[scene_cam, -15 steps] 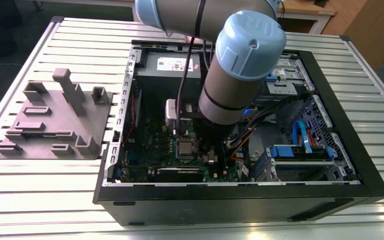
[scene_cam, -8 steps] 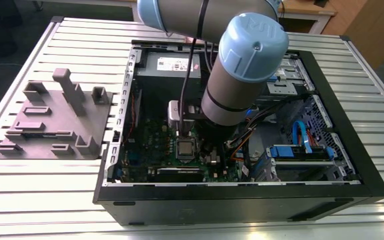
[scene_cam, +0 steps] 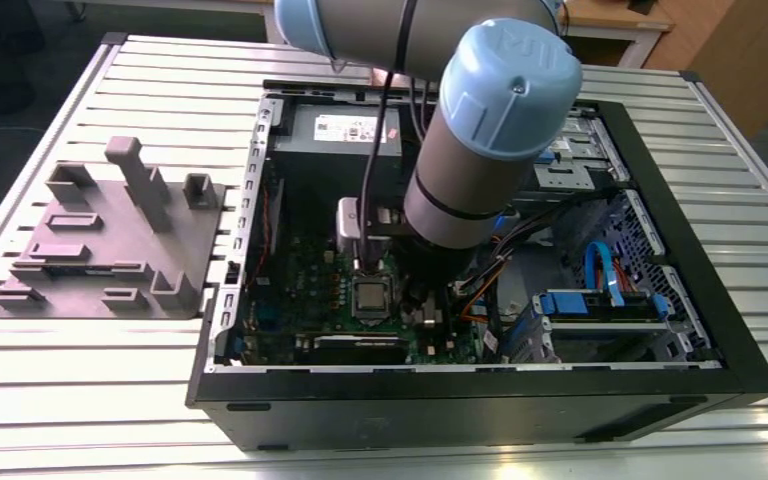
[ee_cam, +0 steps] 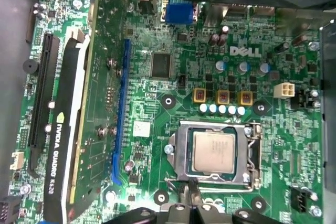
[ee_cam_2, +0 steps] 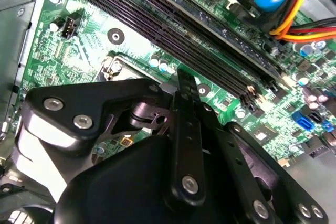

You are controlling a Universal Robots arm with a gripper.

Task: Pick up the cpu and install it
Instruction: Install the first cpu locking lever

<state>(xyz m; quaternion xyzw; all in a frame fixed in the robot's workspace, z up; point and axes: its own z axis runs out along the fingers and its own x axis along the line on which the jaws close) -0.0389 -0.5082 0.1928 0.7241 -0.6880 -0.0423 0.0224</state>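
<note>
Setting: a slatted aluminium table (scene_cam: 77,370) carries an open black computer case (scene_cam: 491,400) lying on its side, with a grey moulded fixture (scene_cam: 104,245) close beside it on the exterior view's left.
Nearest: the case's black front wall, then the green motherboard (scene_cam: 307,290) inside it.
Arm: the robot arm (scene_cam: 484,140), grey with pale blue joint caps, reaches down into the case over the motherboard.
Gripper: the black gripper (ee_cam: 192,190) hangs just beside the socket frame (ee_cam: 181,153); its fingers (ee_cam_2: 185,95) meet in a narrow closed tip, holding nothing.
Cpu: the cpu (ee_cam: 213,152) lies flat in the socket, silver top up, inside the frame; the gripper tip is near its edge but not on it.
Around it: a graphics card (ee_cam: 68,145) stands in a slot, and dark memory slots (ee_cam_2: 199,30) run alongside.
Farther: the grey power supply (scene_cam: 344,130) sits against the far wall.
</note>
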